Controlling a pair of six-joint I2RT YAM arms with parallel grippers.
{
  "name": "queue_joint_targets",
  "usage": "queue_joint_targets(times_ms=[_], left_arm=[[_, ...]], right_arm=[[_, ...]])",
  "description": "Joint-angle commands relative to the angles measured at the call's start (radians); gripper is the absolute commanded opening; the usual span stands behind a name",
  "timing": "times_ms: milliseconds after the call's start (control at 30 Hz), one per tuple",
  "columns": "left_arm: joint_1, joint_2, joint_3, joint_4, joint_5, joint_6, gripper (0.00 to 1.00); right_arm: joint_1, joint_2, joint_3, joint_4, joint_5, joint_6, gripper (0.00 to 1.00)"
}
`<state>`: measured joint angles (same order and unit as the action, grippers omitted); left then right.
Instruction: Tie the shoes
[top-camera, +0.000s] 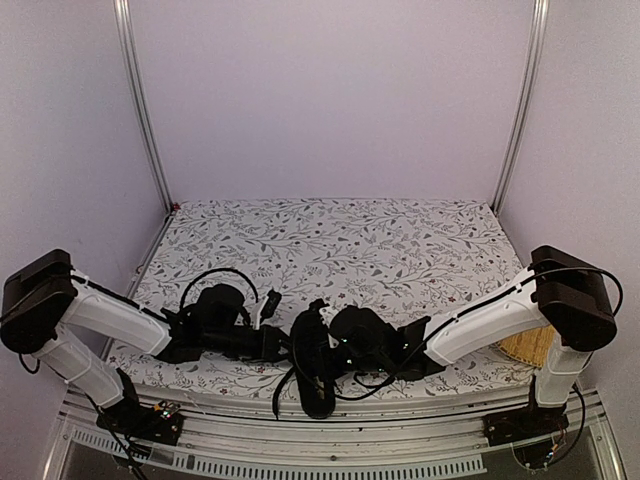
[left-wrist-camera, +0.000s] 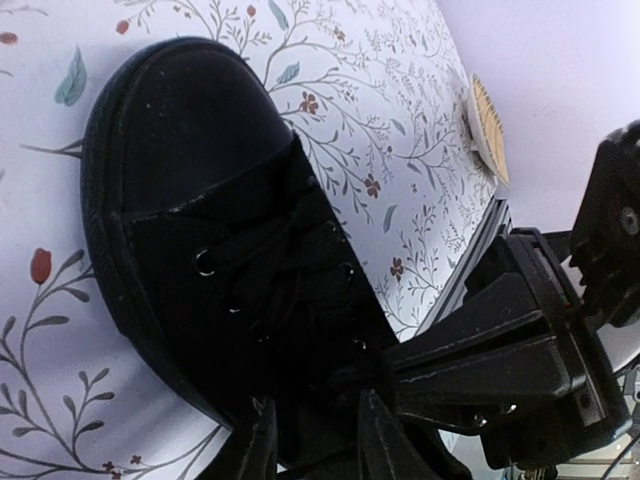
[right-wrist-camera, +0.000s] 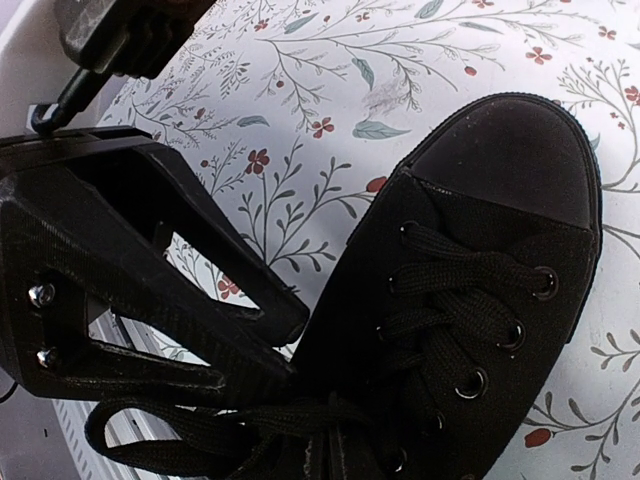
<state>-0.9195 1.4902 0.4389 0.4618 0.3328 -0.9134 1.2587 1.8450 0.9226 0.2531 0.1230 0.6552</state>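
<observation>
**A:** Where is the shoe to be found?

**B:** It is seen at the bottom centre of the overhead view, on the flowered tablecloth, close to the cloth's lower edge and between the two pincers. In the left wrist view its toe is turned to the upper left.

**A:** How are the pincers set?

**B:** The left pincer is laid against the side of the shoe, with its fingers a little apart. Whether a lace is caught between them cannot be told. The right pincer is pressed together by the top eyelets, and what is pinched there, if anything, is hidden.

**A:** What could go wrong from here?

**B:** The laces are thin and black on black, so a strand could be missed or let slip if the grip is weak. The shoe is not seen to be held down, so a hard pull could drag it or tip it toward the table edge. The loose loop at the lower left of the right wrist view could be snagged by a finger. The pincers are crowded together, so a knock between them is also to be feared.
</observation>
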Motion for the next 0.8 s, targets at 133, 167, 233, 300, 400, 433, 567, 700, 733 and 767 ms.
queue_joint_targets(times_ms=[133,167,233,300,400,433,567,700,733,767], left_arm=[[0.013,0.027,0.017,0.073,0.021,-0.018,0.27],[0.013,0.029,0.016,0.082,0.023,-0.022,0.27],[0.013,0.035,0.014,0.103,0.032,-0.029,0.27],[0.013,0.042,0.015,0.115,0.042,-0.031,0.27],[0.012,0.056,0.014,0.134,0.052,-0.036,0.27],[0.012,0.060,0.013,0.141,0.056,-0.040,0.27],[0.013,0.082,0.012,0.167,0.072,-0.047,0.27],[0.013,0.102,0.013,0.197,0.091,-0.052,0.26],[0.013,0.106,0.015,0.200,0.094,-0.054,0.25],[0.013,0.112,0.015,0.209,0.098,-0.054,0.23]], right_arm=[[0.005,-0.007,-0.015,-0.032,0.025,-0.002,0.02],[0.004,-0.007,-0.015,-0.032,0.024,-0.002,0.02],[0.004,-0.006,-0.015,-0.032,0.022,-0.003,0.02],[0.004,-0.004,-0.014,-0.031,0.022,-0.002,0.02],[0.004,-0.003,-0.014,-0.031,0.022,-0.005,0.02],[0.004,-0.003,-0.014,-0.031,0.022,-0.006,0.02],[0.004,-0.003,-0.014,-0.031,0.022,-0.005,0.02],[0.004,-0.003,-0.014,-0.031,0.023,-0.008,0.02],[0.004,-0.002,-0.014,-0.031,0.022,-0.008,0.02],[0.003,-0.003,-0.014,-0.031,0.023,-0.008,0.02]])
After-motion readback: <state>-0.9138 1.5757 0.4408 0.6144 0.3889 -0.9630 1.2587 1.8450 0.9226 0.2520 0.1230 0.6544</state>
